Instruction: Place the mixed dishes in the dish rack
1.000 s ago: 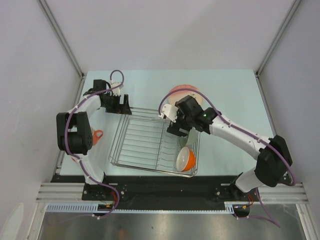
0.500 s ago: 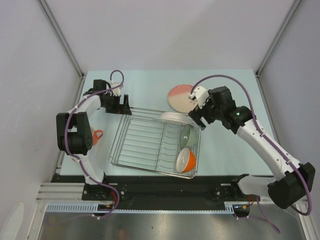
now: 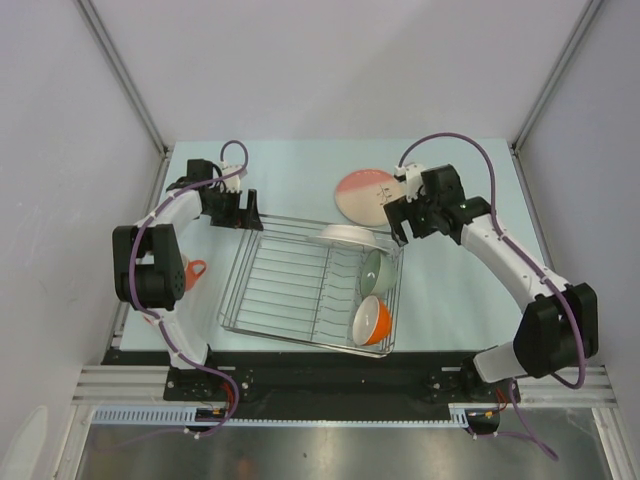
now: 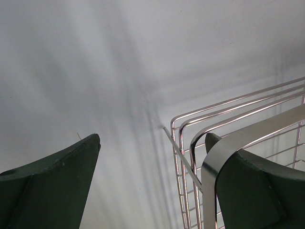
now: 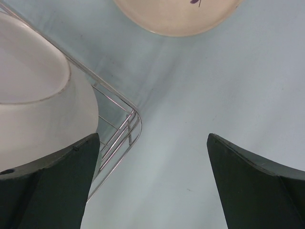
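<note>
I see my right fingers [image 5: 248, 181] released above the desk [image 5: 190, 95], white bowl [image 5: 33, 95] at nine o'clock; left fingers [image 4: 52, 181] released at the rack [image 4: 190, 124] corner.

A robotics lab test cell: white panel walls [image 3: 330, 60], aluminium frame rails [image 3: 125, 385], a pale surface [image 3: 290, 180].

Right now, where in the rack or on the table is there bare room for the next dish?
The dish rack's left and middle tines are bare. The table right of it is open too. Crowded: its right end, with white shallow bowl, sage green bowl and orange bowl.
</note>
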{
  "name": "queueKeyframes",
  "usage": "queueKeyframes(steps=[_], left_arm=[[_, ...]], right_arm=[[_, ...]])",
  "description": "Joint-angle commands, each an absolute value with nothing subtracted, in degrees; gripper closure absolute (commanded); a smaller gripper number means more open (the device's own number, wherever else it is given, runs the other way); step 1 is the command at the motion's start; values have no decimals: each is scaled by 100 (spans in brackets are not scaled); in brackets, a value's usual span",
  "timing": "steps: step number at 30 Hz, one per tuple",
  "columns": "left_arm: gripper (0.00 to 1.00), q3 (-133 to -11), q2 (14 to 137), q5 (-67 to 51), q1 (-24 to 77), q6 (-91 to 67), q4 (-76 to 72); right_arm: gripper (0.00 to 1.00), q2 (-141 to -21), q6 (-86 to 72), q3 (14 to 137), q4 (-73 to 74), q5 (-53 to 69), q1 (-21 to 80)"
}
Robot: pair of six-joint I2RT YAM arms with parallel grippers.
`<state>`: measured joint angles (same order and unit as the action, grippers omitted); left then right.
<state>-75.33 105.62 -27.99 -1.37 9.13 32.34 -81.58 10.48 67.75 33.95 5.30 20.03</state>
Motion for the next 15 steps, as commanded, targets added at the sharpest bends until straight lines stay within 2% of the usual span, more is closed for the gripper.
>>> queueKeyframes(steps=[1,10,15], left_arm=[[3,-7708,10345,-2742,-97,1011,3217],[3,-7769,10354,-2707,-97,1046,3269],[3,-7743,10345,-2777,-53,1098,3331]], right_arm=[[0,-8551,844,7031,3383,213,2004],[0,-9738,677,7725,3938,-939,1969],[0,-10080,650,8085,3736,-1055,1811]])
